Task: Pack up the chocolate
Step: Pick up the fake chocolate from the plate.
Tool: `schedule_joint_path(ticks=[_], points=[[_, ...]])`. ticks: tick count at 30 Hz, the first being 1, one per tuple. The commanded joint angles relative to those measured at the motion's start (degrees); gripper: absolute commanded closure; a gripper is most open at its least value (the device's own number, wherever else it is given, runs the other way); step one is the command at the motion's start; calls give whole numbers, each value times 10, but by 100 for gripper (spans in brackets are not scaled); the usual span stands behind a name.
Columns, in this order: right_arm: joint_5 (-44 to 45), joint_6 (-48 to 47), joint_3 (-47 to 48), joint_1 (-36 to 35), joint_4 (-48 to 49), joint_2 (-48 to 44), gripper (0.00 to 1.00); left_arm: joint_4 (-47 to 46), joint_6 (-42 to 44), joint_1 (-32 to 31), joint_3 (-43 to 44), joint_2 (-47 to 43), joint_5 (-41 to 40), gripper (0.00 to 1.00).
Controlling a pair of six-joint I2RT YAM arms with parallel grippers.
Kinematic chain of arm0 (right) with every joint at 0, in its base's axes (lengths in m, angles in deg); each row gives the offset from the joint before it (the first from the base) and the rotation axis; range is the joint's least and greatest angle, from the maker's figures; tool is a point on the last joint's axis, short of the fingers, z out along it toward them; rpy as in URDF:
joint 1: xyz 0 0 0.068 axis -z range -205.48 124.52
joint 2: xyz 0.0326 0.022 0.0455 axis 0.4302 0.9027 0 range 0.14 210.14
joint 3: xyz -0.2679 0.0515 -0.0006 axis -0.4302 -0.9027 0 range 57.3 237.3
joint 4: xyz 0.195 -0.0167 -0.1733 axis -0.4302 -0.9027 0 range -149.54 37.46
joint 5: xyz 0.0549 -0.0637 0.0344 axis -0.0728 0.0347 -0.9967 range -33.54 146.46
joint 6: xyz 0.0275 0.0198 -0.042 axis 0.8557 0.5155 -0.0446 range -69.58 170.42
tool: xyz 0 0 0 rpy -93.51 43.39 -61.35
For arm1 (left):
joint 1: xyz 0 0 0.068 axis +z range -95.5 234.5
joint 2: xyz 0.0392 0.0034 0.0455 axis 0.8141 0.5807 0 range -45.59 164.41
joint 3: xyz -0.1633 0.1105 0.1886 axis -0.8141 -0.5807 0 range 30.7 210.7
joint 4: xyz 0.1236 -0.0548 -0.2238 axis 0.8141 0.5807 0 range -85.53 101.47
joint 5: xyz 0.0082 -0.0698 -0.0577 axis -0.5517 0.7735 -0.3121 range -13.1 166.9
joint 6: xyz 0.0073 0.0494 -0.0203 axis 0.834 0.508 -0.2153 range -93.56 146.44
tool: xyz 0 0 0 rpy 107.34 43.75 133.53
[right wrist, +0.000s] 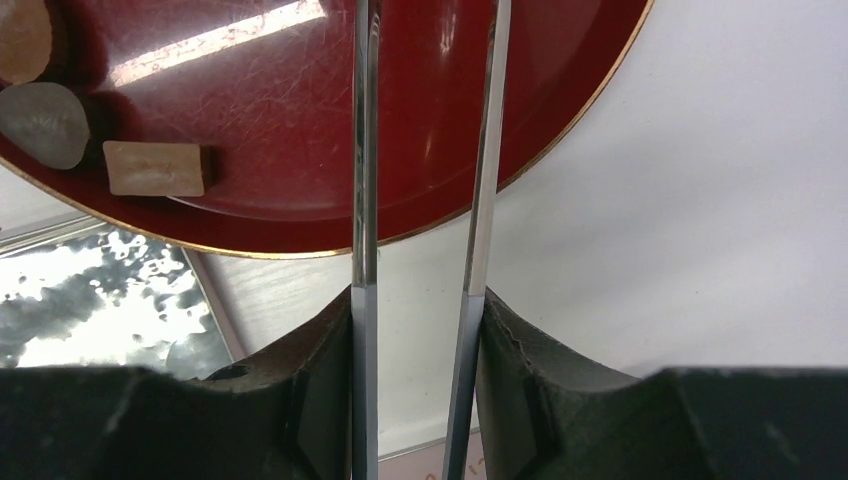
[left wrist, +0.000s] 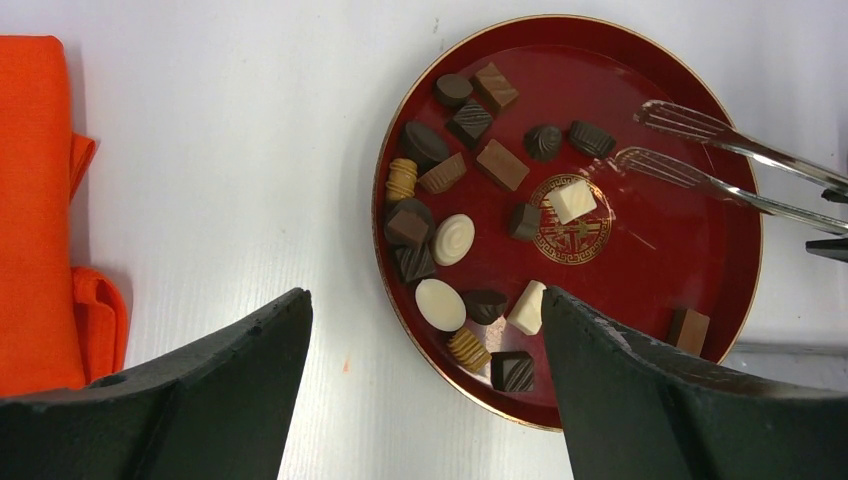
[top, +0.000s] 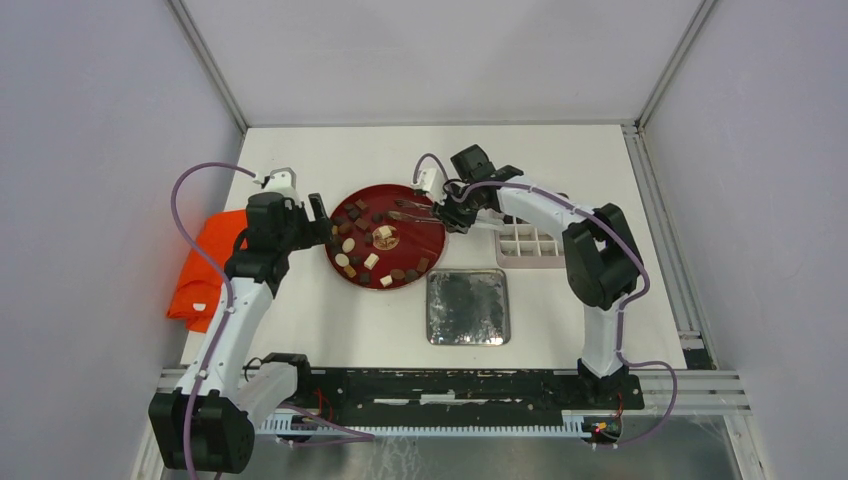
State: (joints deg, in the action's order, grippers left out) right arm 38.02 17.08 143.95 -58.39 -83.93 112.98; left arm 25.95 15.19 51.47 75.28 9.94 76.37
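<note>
Orange cloth [top: 205,270] lies crumpled at the table's 9 o'clock edge, just beside the left arm. The left gripper [top: 318,218] hangs at the 9 o'clock rim of the dark-red plate [top: 425,228], its fingers [left wrist: 200,400] spread wide with only plate and table showing between them. The chocolate [top: 372,260] sits on the plate: dark, light-brown and cream pieces are scattered in an arc from about 11 o'clock round through 9 to 5 o'clock, with one cream square on the gold emblem at the centre. Metal tongs [top: 415,210] reach in from 2 o'clock, their slotted tips a little apart over bare red near 12 to 1 o'clock. The right gripper [top: 455,212] is clamped on the tongs' two arms, one finger [right wrist: 310,400] pressed against each from outside. A silver tray [top: 468,307] lies at the plate's 5 o'clock, near it. A pale grid box [top: 530,245] sits at 3 o'clock, partly under the right arm.
</note>
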Motion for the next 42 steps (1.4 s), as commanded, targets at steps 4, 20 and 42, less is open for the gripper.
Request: schedule_joint_path(ticks=[4, 20, 42], points=[[4, -3, 55, -6, -8, 23, 54, -5, 23, 0, 8, 2, -9, 11], [11, 1, 102, -15, -22, 66, 57, -5, 23, 1, 8, 3, -9, 11], [-45, 6, 18, 17, -20, -85, 100, -5, 24, 1, 8, 1, -11, 11]])
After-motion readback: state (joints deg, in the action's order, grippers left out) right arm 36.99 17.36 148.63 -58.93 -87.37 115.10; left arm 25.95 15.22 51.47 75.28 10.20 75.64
